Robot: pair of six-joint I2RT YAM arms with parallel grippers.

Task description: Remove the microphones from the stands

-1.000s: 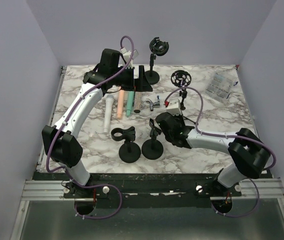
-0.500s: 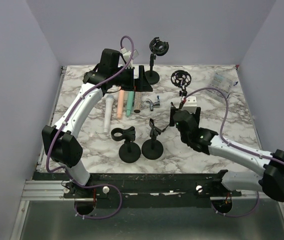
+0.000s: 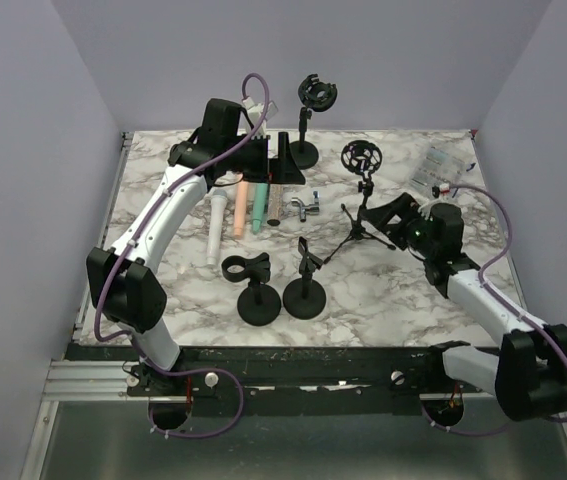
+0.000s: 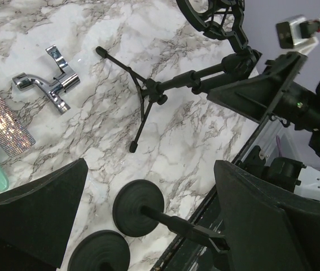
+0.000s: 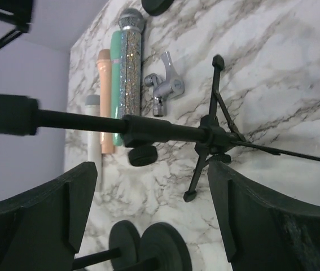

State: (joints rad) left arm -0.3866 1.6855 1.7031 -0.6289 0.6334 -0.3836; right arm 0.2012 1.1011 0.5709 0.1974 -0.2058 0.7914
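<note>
Hovering over the back middle of the table [image 3: 413,290], the left gripper [image 4: 151,168] has its fingers spread wide and holds nothing. Just below it in the top view, four mics lie flat on the marble, side by side and nearly parallel: white mic [image 3: 215,232], peach mic [image 3: 241,212], green mic [image 3: 260,207] and glitter mic [image 3: 275,203]. A chrome clip [image 3: 308,207] rests just right of the glitter one.

The right gripper [image 5: 151,166] is also spread open and empty. It sits just beside the tripod stand [image 3: 361,222]; in the right wrist view the stand's pole runs across beyond the two fingers, and I cannot tell whether anything touches it. The tripod carries an empty shock mount [image 3: 360,155] at its top.

Nearer the arm bases stand two round-base stands, touching or nearly so: the left one [image 3: 260,295] with a clip holder on top, the right one [image 3: 303,290]. A far stand [image 3: 308,110] rises at the back edge, and a plastic bag [image 3: 438,170] lies at the far right.
</note>
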